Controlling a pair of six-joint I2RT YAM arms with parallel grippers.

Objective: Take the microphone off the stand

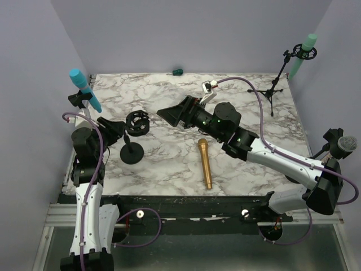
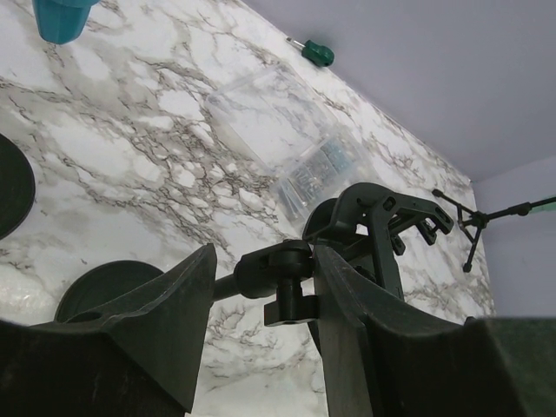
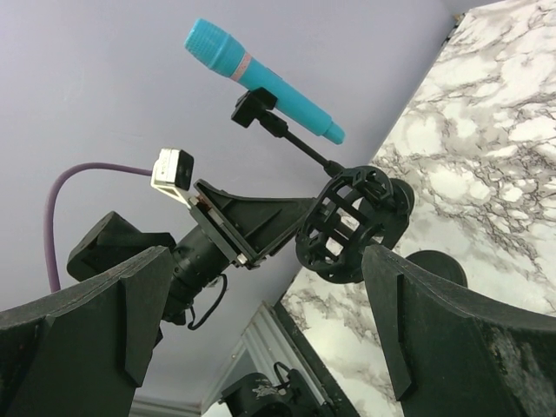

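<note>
1. Judging from how things lie, we take the main step as done: the gold microphone lies flat on the desk, near the middle, and is out of any holder.
2. Looking at the stand on the left side of the desk, we see its round cradle with nothing in it. The right wrist view shows the same open cage, and we can see through it.
3. Our left fingers are partly closed around the stand's joint, just below the cradle. They appear to grip it and steady the stand.
4. Our right fingers are spread wide and hold nothing. They point at the cradle from its right side, with a clear gap between them and it.
5. The gold microphone lies to the right of the stand's base and apart from it. Neither set of fingers touches it.
6. What is left, as we judge it, is small: the left fingers let go of the joint and both arms draw back.
7. A blue microphone at the far left and a green microphone at the far right sit in stands of their own. We cannot tell whether they belong to this job.
</note>
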